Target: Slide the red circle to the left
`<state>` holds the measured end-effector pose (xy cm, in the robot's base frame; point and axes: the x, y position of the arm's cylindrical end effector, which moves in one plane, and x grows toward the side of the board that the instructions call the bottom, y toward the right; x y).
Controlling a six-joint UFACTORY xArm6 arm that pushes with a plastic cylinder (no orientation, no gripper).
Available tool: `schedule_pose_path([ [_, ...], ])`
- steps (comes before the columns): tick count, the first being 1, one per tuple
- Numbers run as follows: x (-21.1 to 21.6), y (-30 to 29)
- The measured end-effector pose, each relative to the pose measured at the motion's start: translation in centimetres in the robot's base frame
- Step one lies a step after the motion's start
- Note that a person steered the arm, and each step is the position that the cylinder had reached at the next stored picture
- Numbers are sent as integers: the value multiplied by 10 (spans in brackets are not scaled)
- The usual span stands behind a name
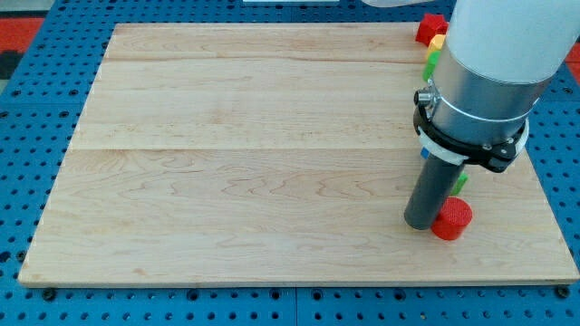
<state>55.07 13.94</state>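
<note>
The red circle (451, 219) is a short red cylinder lying on the wooden board (254, 154) near its lower right corner. My tip (420, 222) stands just to the view's left of the red circle, touching or almost touching its side. The dark rod rises from there into the grey and white arm body (489, 72), which covers the board's upper right part.
At the view's top right edge sit a red block (430, 27), a yellow block (437, 43) and a green block (432, 62), partly hidden by the arm. A bit of another green block (462, 183) shows behind the rod. Blue pegboard surrounds the board.
</note>
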Motion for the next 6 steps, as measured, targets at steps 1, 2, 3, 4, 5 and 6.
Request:
schedule_pose_path([
  [1, 0, 0],
  [2, 7, -6],
  [3, 47, -21],
  [4, 67, 0],
  [5, 60, 36],
  [6, 44, 64],
])
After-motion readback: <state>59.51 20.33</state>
